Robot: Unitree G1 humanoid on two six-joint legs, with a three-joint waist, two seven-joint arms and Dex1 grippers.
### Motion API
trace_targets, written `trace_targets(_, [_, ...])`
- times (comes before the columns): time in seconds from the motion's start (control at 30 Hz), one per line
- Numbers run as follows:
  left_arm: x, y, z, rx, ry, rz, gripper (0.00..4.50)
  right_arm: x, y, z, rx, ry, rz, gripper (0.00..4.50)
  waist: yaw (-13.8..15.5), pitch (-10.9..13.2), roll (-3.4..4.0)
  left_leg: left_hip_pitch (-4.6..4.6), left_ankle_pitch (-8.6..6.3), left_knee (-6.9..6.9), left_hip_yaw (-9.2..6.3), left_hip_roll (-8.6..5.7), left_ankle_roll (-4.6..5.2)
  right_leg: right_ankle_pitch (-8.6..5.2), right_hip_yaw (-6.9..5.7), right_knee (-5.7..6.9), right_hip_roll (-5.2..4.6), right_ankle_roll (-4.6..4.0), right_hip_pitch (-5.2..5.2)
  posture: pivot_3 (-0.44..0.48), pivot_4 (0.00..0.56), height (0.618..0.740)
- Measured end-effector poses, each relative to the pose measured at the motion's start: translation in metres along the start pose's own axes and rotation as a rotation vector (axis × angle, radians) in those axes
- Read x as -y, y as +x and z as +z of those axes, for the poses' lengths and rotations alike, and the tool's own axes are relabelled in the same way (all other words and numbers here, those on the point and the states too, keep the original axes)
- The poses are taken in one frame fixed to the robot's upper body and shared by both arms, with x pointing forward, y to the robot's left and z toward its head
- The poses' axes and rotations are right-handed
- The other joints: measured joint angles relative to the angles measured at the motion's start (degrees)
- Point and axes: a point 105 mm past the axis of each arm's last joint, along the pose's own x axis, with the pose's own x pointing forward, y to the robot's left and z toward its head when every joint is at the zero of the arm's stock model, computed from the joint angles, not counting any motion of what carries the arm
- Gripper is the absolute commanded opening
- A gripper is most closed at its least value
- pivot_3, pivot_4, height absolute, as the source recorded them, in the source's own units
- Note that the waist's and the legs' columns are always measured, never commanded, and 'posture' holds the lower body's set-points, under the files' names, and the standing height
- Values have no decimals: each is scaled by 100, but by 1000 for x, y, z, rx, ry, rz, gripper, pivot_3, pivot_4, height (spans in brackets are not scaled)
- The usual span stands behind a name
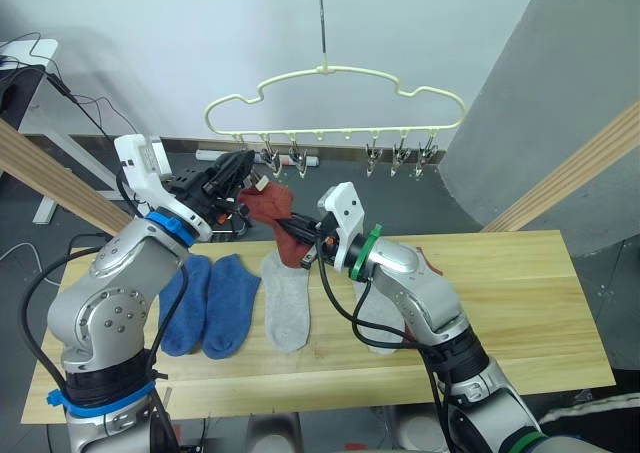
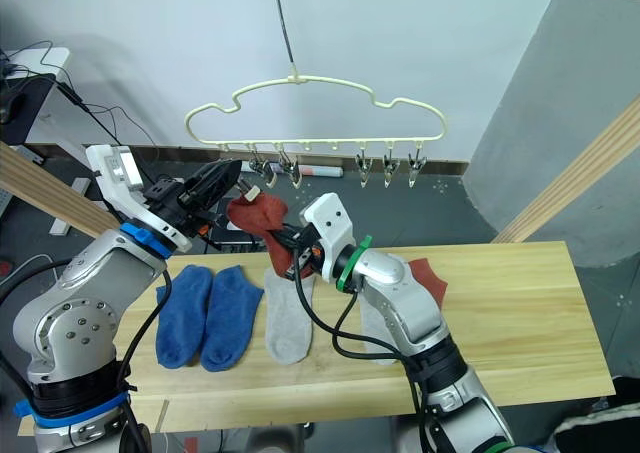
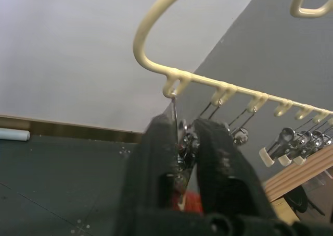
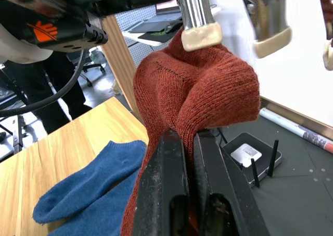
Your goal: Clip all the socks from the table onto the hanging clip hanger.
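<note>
Left eye view: a rust red sock (image 1: 272, 211) is held aloft, pinched between the closed fingers of the right gripper (image 1: 300, 241), just below the clip hanger (image 1: 335, 98). The hanger's leftmost clip (image 3: 179, 142) is squeezed by the left gripper (image 1: 243, 166). Two blue socks (image 1: 208, 303) and two grey socks (image 1: 285, 298) are laid on the table (image 1: 520, 313).

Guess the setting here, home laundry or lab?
Probably a lab or test room staged for a laundry task: a bare pale wood table with socks laid out, a cream clip hanger hung from above, loose cables and a router on the dark floor.
</note>
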Motion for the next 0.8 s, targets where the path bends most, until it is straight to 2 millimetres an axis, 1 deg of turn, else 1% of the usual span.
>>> trace_targets(0.03, [0,0,0,-2,1,1,2318,0,0,0,1,-1,1,0,0,0,0,0,0,0,0,0,1,0,0,0,0,0,0,-93,315,740])
trace_targets(0.1, [-1,-2,-2,-9,4,5,2892,0,1,0,1,1,1,0,0,0,0,0,0,0,0,0,1,0,0,0,0,0,0,-92,316,740])
trace_targets(0.13, [-2,-2,-2,-11,4,6,3207,0,1,-1,-1,4,1,265,0,0,0,0,-1,0,0,0,1,0,0,0,0,0,0,-91,316,740])
trace_targets(0.27, [-3,-6,-4,-26,42,16,3218,0,3,-4,-17,-5,0,1472,0,0,0,0,-1,0,0,0,1,0,0,0,-1,0,0,-89,316,740])
trace_targets(0.43, [-7,-11,-3,-27,133,48,3218,-2,2,-10,-58,-45,10,1472,1,0,-1,1,0,0,0,0,1,0,0,1,-1,0,0,-86,315,740])
trace_targets(0.5, [-11,-13,-3,-30,201,72,3218,2,-4,-16,-87,-53,2,1472,3,0,0,0,0,-1,1,0,1,0,0,-1,-2,0,0,-85,316,740])
trace_targets(0.57, [-12,-16,-3,-24,263,84,3218,6,-16,-24,-121,-65,-11,1472,13,0,0,-1,-1,-2,1,-1,1,0,0,-4,-3,0,0,-88,322,740])
trace_targets(0.67, [-7,-21,-7,-11,348,83,3218,8,-43,-31,-167,-111,-11,1472,60,0,0,-4,-2,-3,5,-4,3,0,2,-7,-10,0,-1,-89,320,740])
trace_targets(0.73, [-1,-23,-11,-1,376,72,3218,8,-58,-29,-179,-151,-5,1472,100,0,-1,-3,-5,-1,4,-5,8,0,2,-5,-10,1,0,-98,325,740])
trace_targets(0.8, [4,-23,-13,19,388,68,3218,9,-70,-20,-172,-202,-1,1472,103,0,0,0,-7,0,3,-3,13,0,2,1,-6,1,0,-104,332,740])
